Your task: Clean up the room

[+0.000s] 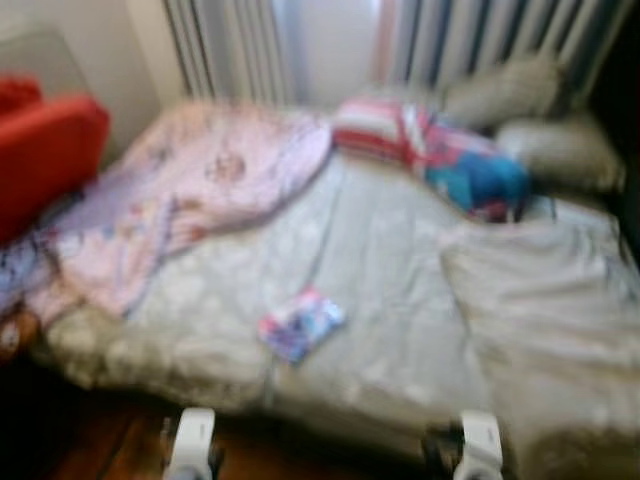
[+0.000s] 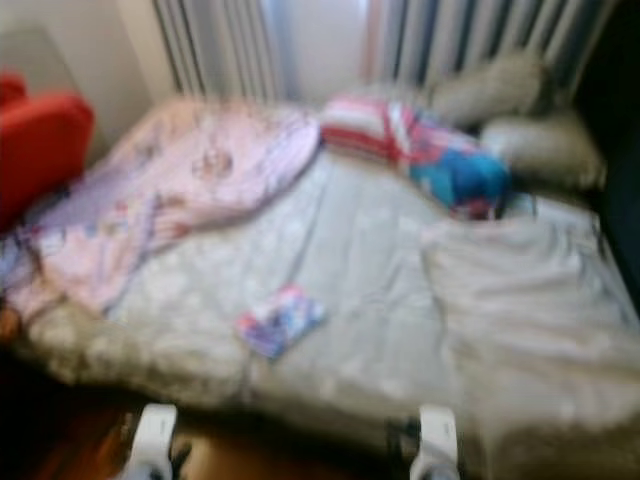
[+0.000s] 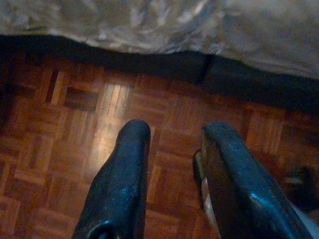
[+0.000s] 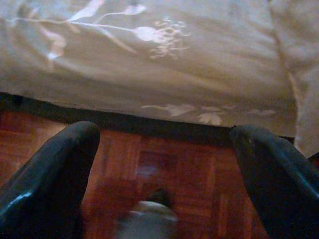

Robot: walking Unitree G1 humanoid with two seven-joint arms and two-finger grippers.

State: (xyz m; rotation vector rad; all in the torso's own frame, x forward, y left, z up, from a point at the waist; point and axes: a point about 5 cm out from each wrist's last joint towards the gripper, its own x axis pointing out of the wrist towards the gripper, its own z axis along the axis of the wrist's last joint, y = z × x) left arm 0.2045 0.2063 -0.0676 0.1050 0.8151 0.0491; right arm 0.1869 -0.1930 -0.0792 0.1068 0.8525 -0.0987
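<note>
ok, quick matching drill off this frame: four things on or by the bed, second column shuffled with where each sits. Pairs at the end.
Things:
1. pink blanket
2. small colourful book
3. red chair
4. grey pillows

Places:
A. far right corner of the bed, by the curtains
B. off the bed, at the robot's left
C. draped over the left side of the bed
D. flat on the grey cover near the front edge, about mid-bed

Pairs: 1-C, 2-D, 3-B, 4-A
</note>
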